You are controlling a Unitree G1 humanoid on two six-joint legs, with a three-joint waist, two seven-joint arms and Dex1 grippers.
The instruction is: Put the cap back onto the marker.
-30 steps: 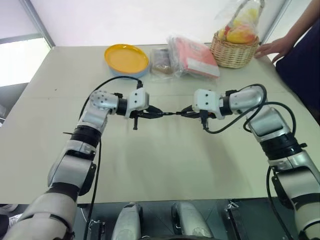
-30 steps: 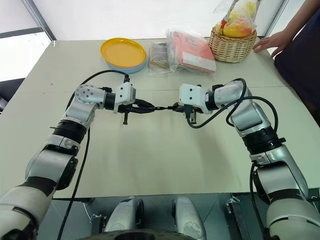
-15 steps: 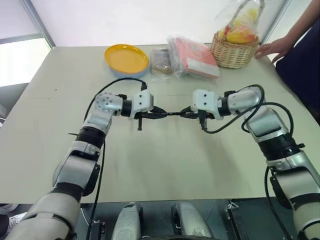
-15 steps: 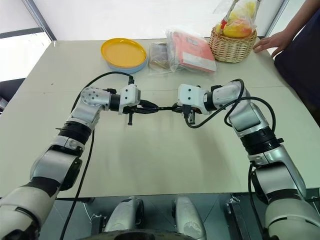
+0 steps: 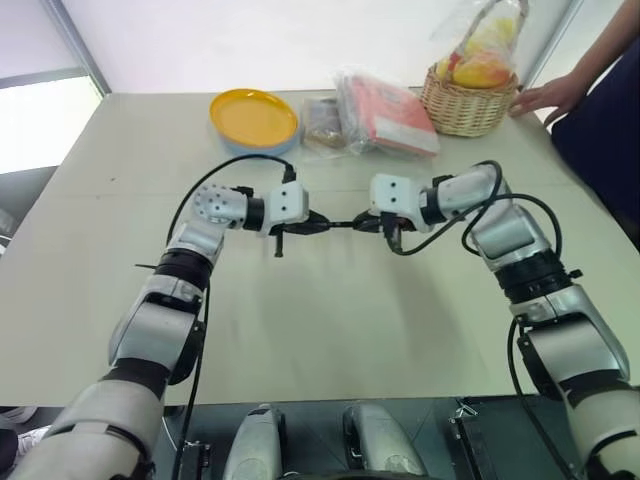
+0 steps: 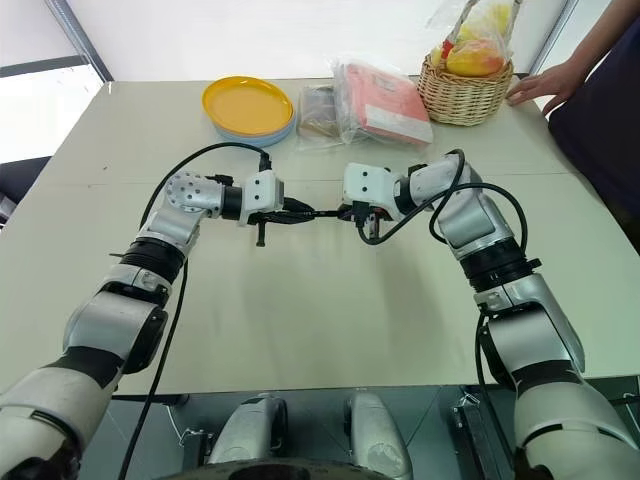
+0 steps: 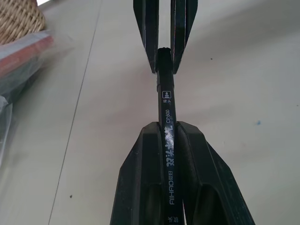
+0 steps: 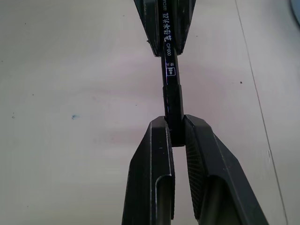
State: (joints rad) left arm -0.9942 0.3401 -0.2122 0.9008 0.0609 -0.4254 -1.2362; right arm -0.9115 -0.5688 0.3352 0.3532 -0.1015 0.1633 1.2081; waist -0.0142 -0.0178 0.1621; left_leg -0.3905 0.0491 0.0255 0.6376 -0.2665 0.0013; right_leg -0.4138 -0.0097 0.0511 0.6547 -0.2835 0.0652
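Counter (image 5: 330, 330): pale, wide, both tools held above its middle, facing each other tip to tip.

Person (image 5: 600, 110): dark clothing and a hand resting on the counter edge, beyond the right tool and well apart from it, next to the basket.

Basket (image 5: 468, 100): wicker, holds bagged yellow fruit, far side of the counter, beyond the right tool.

Packets (image 5: 385, 115): clear-wrapped, one red, lying beyond the gap between the two tools, near the basket.

Plate (image 5: 253, 117): yellow, set on a pale blue one, beyond the left tool, well apart from it.

Left tool (image 5: 322, 225): clenched on the marker barrel; fingers (image 7: 145, 187) press the barrel from both sides, printed lettering visible between them.

Right tool (image 5: 362, 224): clenched on the cap; fingers (image 8: 157, 154) squeeze it on both sides.

Marker (image 7: 167, 122): thin, black, white print along the barrel. It runs straight from the left tool to the right tool, bridging the short gap between them, clear of the counter.

Cap (image 8: 173, 110): short, black, in line with the barrel and seated over the marker's end; the step where cap meets barrel sits just past the right tool's fingertips, on the left tool's side.
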